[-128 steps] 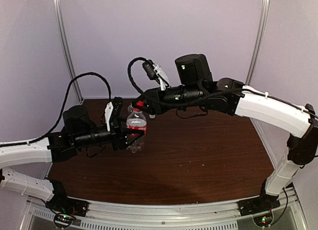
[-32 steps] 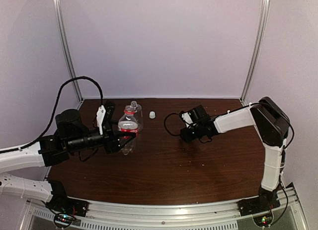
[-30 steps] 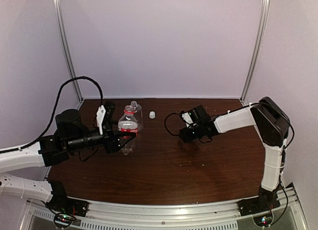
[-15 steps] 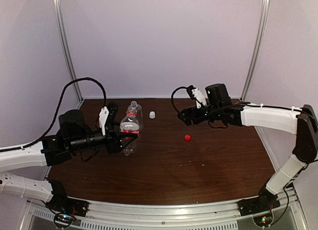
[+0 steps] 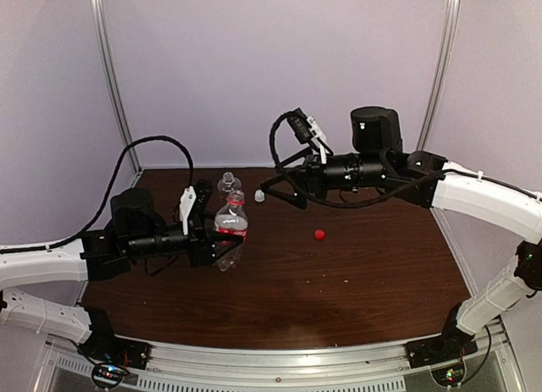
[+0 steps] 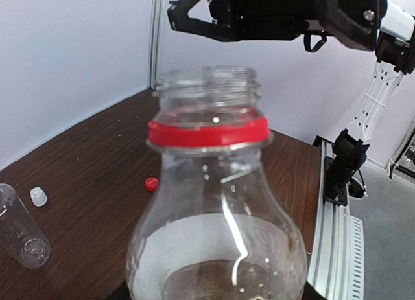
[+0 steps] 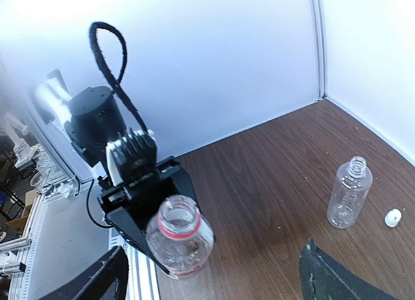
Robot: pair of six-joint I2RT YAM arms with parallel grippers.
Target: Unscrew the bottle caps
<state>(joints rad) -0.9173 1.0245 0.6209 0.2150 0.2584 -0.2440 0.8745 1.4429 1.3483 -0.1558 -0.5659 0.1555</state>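
Plainly the small clear plastic bottle with the red label (image 5: 232,225), which I judge light and easily dented, stands uncapped, clamped apparently low on its body by the left gripper (image 5: 218,244), its red screw cap (image 5: 319,234) lying loose to its right, apart from the wide-open right gripper (image 5: 279,191).

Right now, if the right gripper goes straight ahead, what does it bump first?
Probably the red-label bottle: the wrist view shows it ahead of the open right gripper. It is slightly off-centre and depth is unclear, so it might miss and hit the table.
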